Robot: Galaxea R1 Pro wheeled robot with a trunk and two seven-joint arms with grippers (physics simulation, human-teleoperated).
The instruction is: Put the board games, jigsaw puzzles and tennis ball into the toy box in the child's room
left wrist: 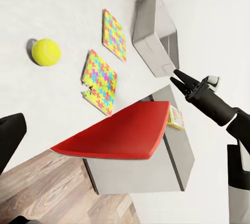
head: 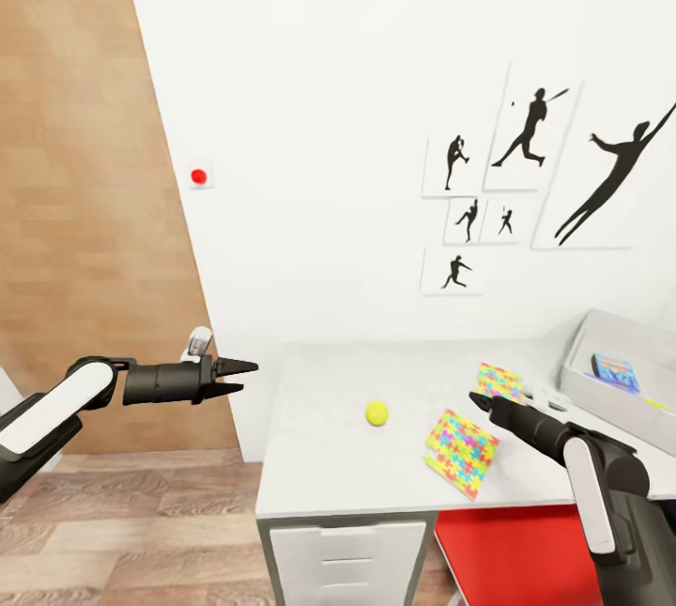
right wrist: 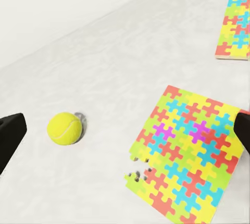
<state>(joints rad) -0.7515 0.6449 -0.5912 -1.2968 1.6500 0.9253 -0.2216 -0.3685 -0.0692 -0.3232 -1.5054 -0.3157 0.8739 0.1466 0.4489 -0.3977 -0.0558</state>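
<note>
The tennis ball (head: 376,412) (left wrist: 46,51) (right wrist: 64,128) rests on the table (head: 319,437) near its middle. One jigsaw puzzle (head: 460,451) (right wrist: 190,151) lies near the front edge, and a second puzzle (head: 499,381) (right wrist: 237,21) lies farther back. At the table's right end stands the toy box (head: 601,399) (left wrist: 151,31), holding a blue board game (head: 615,371). My right gripper (head: 483,401) hovers open between the two puzzles, its fingers (right wrist: 10,135) spread wide. Off the table's left end, my left gripper (head: 239,378) hangs open in the air, holding nothing.
A red seat (head: 516,550) (left wrist: 120,135) sits under the table's right part, beside white drawers (head: 347,559). A small printed box (left wrist: 176,117) shows behind the red seat. Silhouette pictures (head: 530,141) hang on the white wall. Wooden floor (head: 141,531) lies to the left.
</note>
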